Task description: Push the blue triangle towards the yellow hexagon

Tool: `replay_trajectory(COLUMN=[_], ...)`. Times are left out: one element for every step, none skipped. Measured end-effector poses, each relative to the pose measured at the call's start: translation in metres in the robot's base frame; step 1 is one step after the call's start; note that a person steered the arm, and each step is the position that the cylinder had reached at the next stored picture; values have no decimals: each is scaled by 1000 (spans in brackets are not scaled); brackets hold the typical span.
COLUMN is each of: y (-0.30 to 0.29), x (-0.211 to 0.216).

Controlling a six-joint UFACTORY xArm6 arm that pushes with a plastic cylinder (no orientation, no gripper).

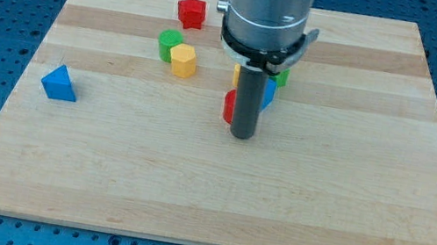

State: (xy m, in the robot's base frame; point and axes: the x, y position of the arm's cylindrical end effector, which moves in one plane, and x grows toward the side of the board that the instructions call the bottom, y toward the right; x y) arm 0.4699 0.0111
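Your tip (241,135) stood mid-worktop (321,202), well right of blue triangle (59,83); yellow hexagon (183,61) up-left; no hand to report.

open board: between blue triangle (59,83) and yellow hexagon (182,60) | obstacle: green block (168,44) touching hexagon

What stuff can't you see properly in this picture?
- Camera view: the rod hides most of a red block, a blue block, a yellow block and a green block; their shapes cannot be told.
- The yellow hexagon covers part of the green block behind it.
- The arm's upper part is cut off by the view's top.
- My tip and the blue triangle show fully, far apart.
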Motion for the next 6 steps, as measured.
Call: replay_trajectory(y=[-9, -12, -28, -80, -157, -243], x=[-9, -12, 16, 64, 99, 107])
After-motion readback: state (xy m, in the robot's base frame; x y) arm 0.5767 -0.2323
